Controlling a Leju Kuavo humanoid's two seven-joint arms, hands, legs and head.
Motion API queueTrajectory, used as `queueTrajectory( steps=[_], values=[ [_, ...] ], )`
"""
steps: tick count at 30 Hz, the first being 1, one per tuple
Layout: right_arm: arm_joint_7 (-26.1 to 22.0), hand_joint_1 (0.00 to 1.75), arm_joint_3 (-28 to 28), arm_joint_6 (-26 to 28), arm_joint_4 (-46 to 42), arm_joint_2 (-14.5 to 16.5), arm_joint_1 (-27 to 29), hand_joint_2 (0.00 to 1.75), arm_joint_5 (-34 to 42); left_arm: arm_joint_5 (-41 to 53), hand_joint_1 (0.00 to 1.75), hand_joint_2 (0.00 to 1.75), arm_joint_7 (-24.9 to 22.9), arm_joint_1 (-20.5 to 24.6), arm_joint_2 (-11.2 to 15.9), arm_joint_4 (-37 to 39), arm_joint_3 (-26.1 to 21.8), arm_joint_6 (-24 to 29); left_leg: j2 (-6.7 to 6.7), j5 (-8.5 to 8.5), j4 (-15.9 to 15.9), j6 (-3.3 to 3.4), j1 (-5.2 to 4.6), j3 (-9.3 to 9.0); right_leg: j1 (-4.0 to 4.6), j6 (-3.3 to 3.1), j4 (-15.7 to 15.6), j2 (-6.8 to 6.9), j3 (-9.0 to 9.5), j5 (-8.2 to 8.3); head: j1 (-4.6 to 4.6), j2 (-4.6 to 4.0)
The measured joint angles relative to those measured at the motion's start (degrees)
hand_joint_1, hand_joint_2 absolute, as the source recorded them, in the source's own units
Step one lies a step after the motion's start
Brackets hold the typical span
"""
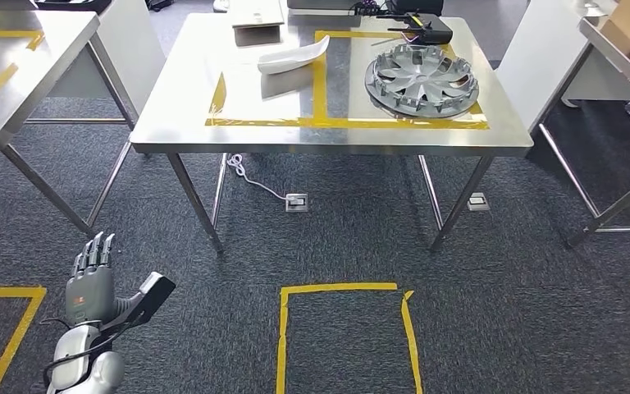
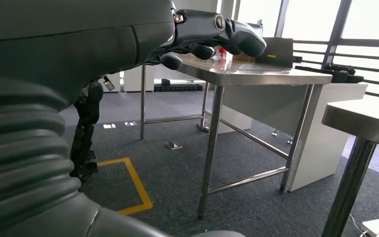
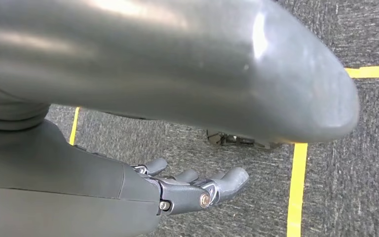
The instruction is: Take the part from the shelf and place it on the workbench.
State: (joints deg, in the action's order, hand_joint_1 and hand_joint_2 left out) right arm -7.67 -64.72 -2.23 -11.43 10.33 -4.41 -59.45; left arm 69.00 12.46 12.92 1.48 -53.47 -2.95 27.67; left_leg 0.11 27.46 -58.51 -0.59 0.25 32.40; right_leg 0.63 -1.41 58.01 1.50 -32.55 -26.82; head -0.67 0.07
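Hubcap [image 1: 422, 78] flat on desk [image 1: 189, 98], inside yellow tape frame [image 1: 320, 121], toward desk's right end, near front edge. White curved part [image 1: 294, 57] on same desk, left of hubcap, well apart. Black device [image 1: 422, 29] behind hubcap, partly cut off at desk's far edge. Open carpet between desk and robot, yellow tape square [image 1: 344, 328] on floor. Left hand [image 1: 98, 283] low, well short of desk, fingers straight, thumb spread, holding nothing. Right hand [image 3: 197, 190] over carpet, fingers apart, nothing in it; its thumb is held out.

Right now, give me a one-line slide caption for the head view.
Empty left hand hangs over carpet before a steel workbench holding a white part and grey wheel cover.
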Motion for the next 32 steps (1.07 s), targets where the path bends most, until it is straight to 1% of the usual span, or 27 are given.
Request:
queueTrajectory(
  steps=[2, 6, 11, 12, 14, 15, 16, 18, 20, 21, 22, 24, 26, 27, 29, 30, 31, 32],
  values=[
    [0.0, 0.0, 0.0, 0.0, 0.0, 0.0, 0.0, 0.0, 0.0, 0.0, 0.0, 1.75, 0.0, 0.0, -0.1, 0.1, 0.0, 0.0, 0.01, -0.02, -0.1, 0.14, -0.04, 0.07, -0.03, 0.28, -0.1, -0.01, -0.01, 0.1, 0.01, 0.0],
    [0.0, 0.0, 0.0, 0.0, 0.0, 0.0, 0.0, 0.0, 0.0, 0.0, 0.0, 1.75, 0.0, 0.0, -0.2, 0.3, 0.0, 0.0, 0.01, -0.01, -0.2, 0.22, -0.06, 0.15, -0.09, 0.94, -0.1, -0.01, -0.04, 0.17, 0.01, 0.0],
    [0.0, 0.0, -0.1, 0.0, 0.0, 0.0, 0.0, 0.0, 0.0, -1.1, 0.0, 1.75, 0.3, 0.0, -0.2, 0.4, -0.1, -0.7, 0.01, -0.08, -0.2, 0.25, 0.0, 0.15, -0.16, 1.04, -0.1, -0.01, -0.06, 0.21, 0.03, 0.0],
    [-0.1, 0.0, -0.1, 0.0, 0.0, 0.0, 0.0, 0.44, 0.1, -2.7, 0.0, 1.75, 0.7, -0.1, -0.3, 0.4, -0.3, -1.8, 0.01, -0.09, -0.1, 0.24, 0.03, 0.15, -0.16, 1.04, -0.1, -0.01, -0.06, 0.21, 0.03, 0.0],
    [-0.3, 0.0, -0.3, 0.0, 0.0, 0.0, 0.0, 1.31, 0.7, -9.1, 0.0, 1.75, 2.5, -0.8, -1.1, 1.0, -1.4, -5.4, 0.06, -0.1, -0.1, 0.22, 0.05, 0.11, -0.15, 1.04, -0.1, -0.02, -0.06, 0.21, 0.03, 0.0],
    [-0.5, 0.0, -0.5, 0.0, 0.0, 0.0, 0.0, 1.31, 1.0, -12.7, 0.0, 1.75, 3.6, -1.3, -1.6, 1.8, -2.2, -7.2, 0.09, -0.1, -0.1, 0.22, 0.06, 0.09, -0.16, 1.04, -0.1, -0.03, -0.06, 0.21, 0.03, 0.0],
    [-0.7, 0.0, -0.7, 0.0, 0.0, 0.0, 0.0, 0.87, 1.4, -16.3, 0.0, 1.75, 4.7, -1.9, -2.3, 3.1, -3.3, -8.5, 0.11, -0.1, -0.1, 0.22, 0.06, 0.08, -0.15, 1.03, -0.1, -0.05, -0.07, 0.2, 0.03, 0.0],
    [-1.1, 0.0, -1.3, 0.0, 0.0, 0.1, 0.0, 0.0, 2.1, -21.2, 0.0, 1.75, 6.3, -2.6, -3.5, 7.5, -5.5, -9.1, 0.11, -0.1, 0.0, 0.22, 0.06, 0.08, -0.15, 1.03, -0.1, -0.07, -0.08, 0.18, 0.02, 0.0],
    [-1.7, 0.0, -1.8, 0.0, 0.0, 0.1, 0.0, 0.87, 2.6, -23.3, 0.0, 1.75, 5.8, -3.2, -4.5, 13.8, -8.0, -7.3, 0.11, -0.09, 0.0, 0.2, 0.06, 0.07, -0.15, 1.02, -0.1, -0.09, -0.09, 0.14, 0.02, 0.0],
    [-1.9, 0.0, -2.0, 0.0, 0.0, 0.1, 0.0, 1.31, 2.7, -23.1, 0.0, 1.75, 4.0, -3.6, -4.8, 17.0, -9.1, -5.8, 0.14, -0.08, 0.0, 0.18, 0.06, 0.07, -0.15, 1.01, -0.1, -0.12, -0.1, 0.13, 0.02, 0.0],
    [-2.3, 0.0, -2.3, 0.0, 0.0, 0.1, 0.1, 1.75, 2.8, -22.2, 0.0, 1.75, 1.2, -4.1, -5.1, 20.1, -9.9, -4.1, 0.17, -0.07, 0.0, 0.17, 0.06, 0.07, -0.15, 0.99, -0.1, -0.15, -0.12, 0.12, 0.03, 0.0],
    [-2.6, 0.0, -2.5, 0.2, 0.0, 0.1, 0.2, 1.75, 2.9, -19.4, 0.0, 1.75, -5.7, -5.3, -5.5, 25.0, -10.5, -1.8, 0.21, -0.06, 0.0, 0.16, 0.06, 0.08, -0.15, 0.98, -0.1, -0.19, -0.16, 0.1, 0.03, 0.0],
    [-2.4, 0.0, -2.1, 0.9, 0.0, 0.1, 0.3, 1.75, 3.5, -17.5, 0.0, 1.75, -11.5, -6.5, -5.7, 28.8, -10.5, -2.0, 0.2, -0.05, 0.0, 0.16, 0.06, 0.1, -0.15, 0.98, -0.1, -0.18, -0.17, 0.09, 0.03, 0.0],
    [-2.1, 0.0, -1.5, 1.3, 0.0, 0.0, 0.5, 1.75, 4.2, -17.4, 0.0, 1.75, -13.4, -7.1, -5.7, 30.3, -10.5, -2.7, 0.2, -0.04, 0.0, 0.16, 0.06, 0.1, -0.15, 0.98, -0.1, -0.18, -0.17, 0.08, 0.02, 0.0],
    [-1.4, 0.0, 0.3, 1.7, -0.2, -0.2, 0.9, 1.75, 6.1, -18.5, 0.0, 1.75, -15.0, -8.1, -5.7, 32.5, -10.5, -4.2, 0.2, -0.04, 0.0, 0.15, 0.06, 0.11, -0.15, 0.99, -0.1, -0.17, -0.18, 0.07, 0.03, 0.0],
    [-1.1, 0.0, 1.3, 1.8, -0.3, -0.4, 1.1, 1.31, 7.2, -19.5, 0.0, 1.75, -15.2, -8.5, -5.7, 33.3, -10.5, -4.8, 0.19, -0.04, 0.0, 0.15, 0.06, 0.12, -0.15, 1.0, -0.1, -0.16, -0.18, 0.06, 0.03, 0.0],
    [-0.9, 0.0, 2.2, 1.8, -0.5, -0.5, 1.3, 0.87, 8.3, -20.5, 0.0, 1.31, -15.2, -8.8, -5.7, 34.0, -10.5, -5.3, 0.19, -0.04, 0.0, 0.15, 0.06, 0.13, -0.15, 1.01, -0.1, -0.16, -0.19, 0.05, 0.03, 0.0],
    [-0.8, 0.0, 2.7, 1.8, -0.5, -0.6, 1.5, 0.58, 8.9, -21.0, 0.0, 1.16, -15.3, -9.0, -5.7, 34.2, -10.5, -5.5, 0.19, -0.04, 0.0, 0.15, 0.06, 0.13, -0.15, 1.02, -0.1, -0.16, -0.19, 0.04, 0.03, 0.0]
  ],
)
